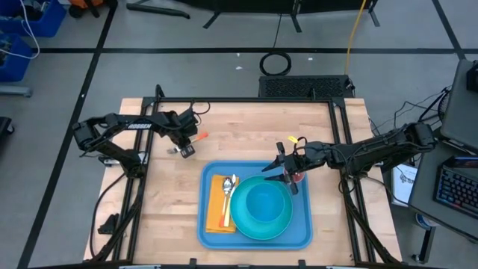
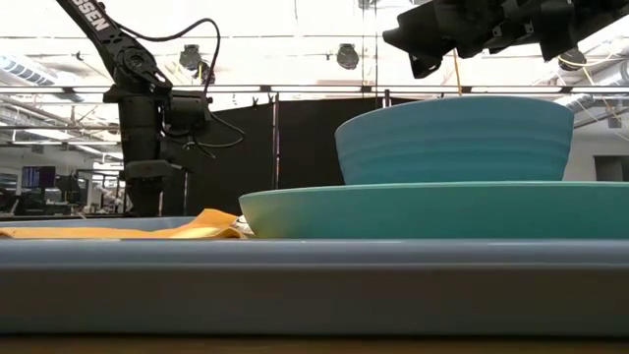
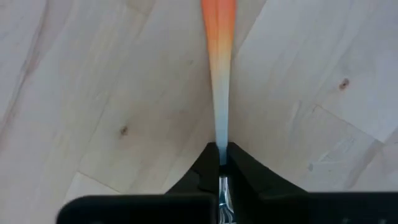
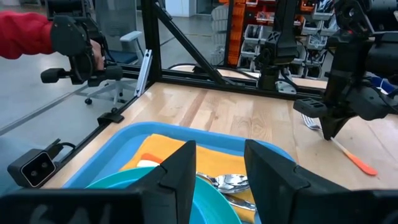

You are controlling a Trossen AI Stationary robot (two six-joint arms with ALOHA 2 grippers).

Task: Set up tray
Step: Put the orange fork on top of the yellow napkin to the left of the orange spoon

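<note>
**High view: left arm pinches a utensil, tray lies down-right of it**

High view shows the tray [image 1: 302, 237] at the table's near centre, holding a teal plate [image 1: 258, 224] with a bowl [image 1: 263, 203], a yellow napkin [image 1: 216, 217] and a spoon [image 1: 228, 196]. The left gripper [image 1: 184, 149], on bare wood far-left of the tray, is clamped on an orange-handled utensil [image 1: 199, 137], probably a fork, its long axis slanting away from the tray. The right gripper [image 1: 287, 173] hovers part-open and empty over the tray's far-right corner, nearer it.

pale wooden table [image 1: 246, 127] with blue tray [image 1: 302, 237] and orange-handled utensil [image 1: 196, 138] directly on it
</note>
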